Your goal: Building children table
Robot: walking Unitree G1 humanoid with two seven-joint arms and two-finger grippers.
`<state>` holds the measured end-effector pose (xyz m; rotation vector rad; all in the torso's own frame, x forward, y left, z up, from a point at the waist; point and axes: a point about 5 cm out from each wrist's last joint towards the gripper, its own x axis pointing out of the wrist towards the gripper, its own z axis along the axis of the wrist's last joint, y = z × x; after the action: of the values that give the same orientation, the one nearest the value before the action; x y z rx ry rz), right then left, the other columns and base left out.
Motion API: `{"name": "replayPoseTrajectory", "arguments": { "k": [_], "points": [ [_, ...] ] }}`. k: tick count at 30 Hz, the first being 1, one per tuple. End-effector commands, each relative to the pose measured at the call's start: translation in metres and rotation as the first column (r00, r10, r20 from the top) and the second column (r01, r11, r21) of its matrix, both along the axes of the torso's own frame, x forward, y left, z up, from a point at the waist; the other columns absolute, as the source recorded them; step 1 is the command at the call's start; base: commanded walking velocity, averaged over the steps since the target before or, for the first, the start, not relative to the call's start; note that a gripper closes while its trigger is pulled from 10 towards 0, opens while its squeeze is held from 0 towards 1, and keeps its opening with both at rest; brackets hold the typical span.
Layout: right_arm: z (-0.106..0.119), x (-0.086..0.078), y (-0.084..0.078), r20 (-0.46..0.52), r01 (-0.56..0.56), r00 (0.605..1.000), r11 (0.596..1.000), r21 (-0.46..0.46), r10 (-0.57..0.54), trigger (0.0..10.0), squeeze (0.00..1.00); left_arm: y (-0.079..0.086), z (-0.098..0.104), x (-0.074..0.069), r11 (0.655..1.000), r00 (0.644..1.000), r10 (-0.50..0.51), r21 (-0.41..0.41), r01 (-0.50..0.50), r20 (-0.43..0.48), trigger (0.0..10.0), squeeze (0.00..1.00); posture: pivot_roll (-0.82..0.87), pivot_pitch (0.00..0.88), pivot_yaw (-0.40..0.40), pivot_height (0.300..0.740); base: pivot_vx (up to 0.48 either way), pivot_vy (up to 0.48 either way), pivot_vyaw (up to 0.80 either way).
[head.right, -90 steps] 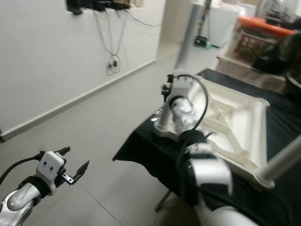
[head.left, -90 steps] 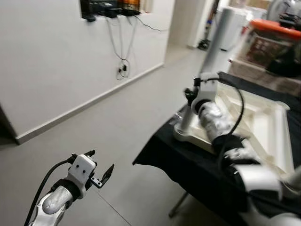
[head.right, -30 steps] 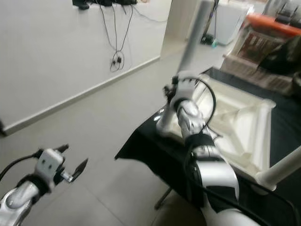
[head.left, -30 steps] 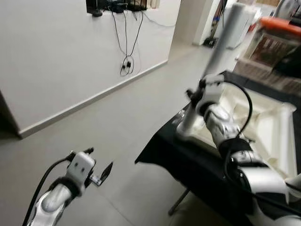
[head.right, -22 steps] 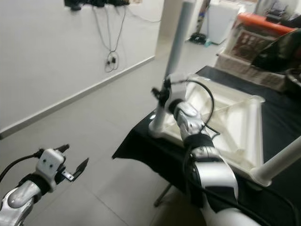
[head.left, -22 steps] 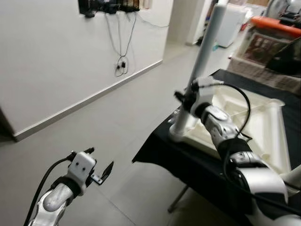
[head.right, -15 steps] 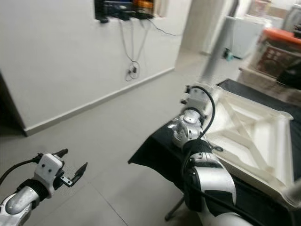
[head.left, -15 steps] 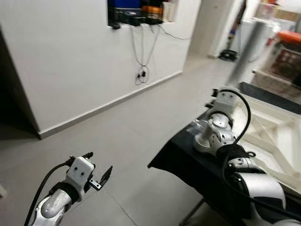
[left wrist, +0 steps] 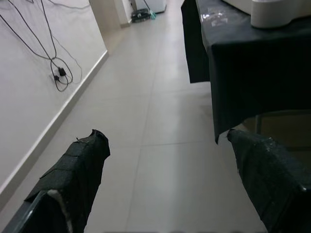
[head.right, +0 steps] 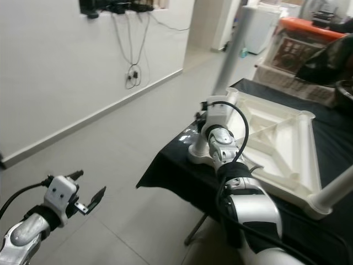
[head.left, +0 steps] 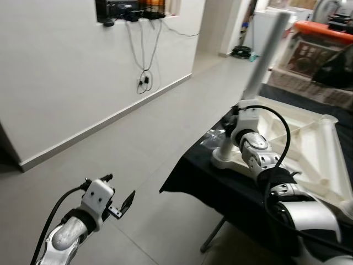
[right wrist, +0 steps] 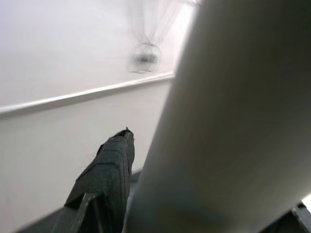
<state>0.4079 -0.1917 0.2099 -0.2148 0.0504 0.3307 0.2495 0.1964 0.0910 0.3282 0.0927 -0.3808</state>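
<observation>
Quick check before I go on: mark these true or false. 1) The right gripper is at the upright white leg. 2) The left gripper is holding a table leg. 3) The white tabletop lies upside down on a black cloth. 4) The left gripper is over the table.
1) True: the right gripper is closed around the upright white leg at the corner of the tabletop.
2) False: the left gripper is open and holds nothing.
3) True: the white tabletop lies underside up, ribs showing, on the black cloth.
4) False: the left gripper hangs over the bare floor, away from the table.
</observation>
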Motion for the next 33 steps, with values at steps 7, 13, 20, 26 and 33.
{"name": "replayPoseTrajectory", "arguments": {
  "k": [7,13,20,26,33],
  "points": [
    [-0.016,-0.007,0.023,-0.061,-0.249,0.967,0.968,-0.018,0.248,0.0,0.00,-0.001,-0.004,-0.001,1.000,1.000,-0.004,-0.002,0.004,-0.016,10.0,0.00,0.07,0.000,-0.138,0.740,0.000,0.000,0.00],
    [-0.038,-0.001,0.003,-0.124,0.284,0.950,0.958,-0.045,-0.288,0.0,0.00,0.002,-0.003,-0.002,1.000,1.000,0.002,0.001,-0.002,-0.015,10.0,0.00,0.07,0.000,-0.138,0.740,0.000,0.000,0.00],
    [-0.071,-0.024,-0.031,-0.158,0.807,0.585,0.590,0.015,-0.796,0.0,0.00,0.001,-0.004,-0.004,1.000,1.000,0.005,-0.001,-0.005,-0.019,10.0,0.00,0.07,0.000,-0.133,0.740,0.000,0.000,0.00],
    [-0.084,-0.023,0.032,-0.257,0.637,0.753,0.769,0.054,-0.606,10.0,0.00,-0.004,-0.004,-0.001,1.000,1.000,-0.009,-0.002,0.009,-0.021,10.0,0.00,0.05,0.000,-0.126,0.740,0.000,0.000,0.00],
    [-0.037,-0.002,0.035,-0.103,0.415,0.909,0.899,0.137,-0.404,10.0,1.00,-0.003,-0.004,-0.001,1.000,1.000,0.000,-0.005,0.000,-0.016,10.0,0.00,0.06,0.000,-0.134,0.740,0.000,0.000,0.00]
  ]
}}
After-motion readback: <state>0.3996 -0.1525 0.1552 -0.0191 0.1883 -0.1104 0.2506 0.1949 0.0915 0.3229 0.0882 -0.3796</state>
